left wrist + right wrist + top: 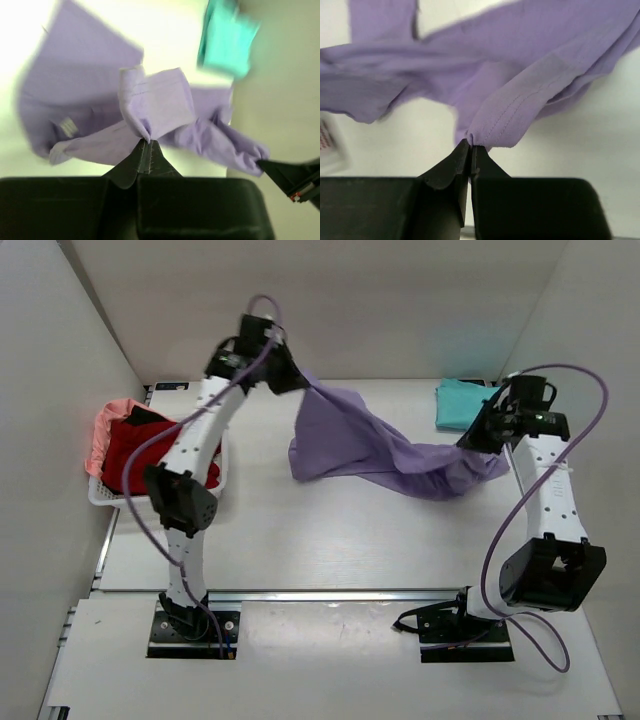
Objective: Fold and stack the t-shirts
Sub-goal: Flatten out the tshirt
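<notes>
**Desk:** What sits nearest the arms' bases?

**Photographer:** The right gripper (470,146), right of centre over the white table (330,550). Its jaws are pressed together on a stitched hem of the lavender t-shirt (370,445).

**Desk:** And the shirt itself?

**Photographer:** It hangs as a sagging band between the two arms, raised at both ends. Its wide left part droops toward the table.

**Desk:** To the left?

**Photographer:** A white basket (100,496) at the table's left edge holds the red t-shirt (135,452). The salmon-pink t-shirt (108,425) spills over its far rim.

**Desk:** Farther back?

**Photographer:** The left gripper (300,383) is lifted near the far wall, its jaws clamped on another hemmed fold of the same lavender shirt. The teal t-shirt (462,403) lies as a neat rectangle in the far right corner, just beyond the right gripper.
</notes>
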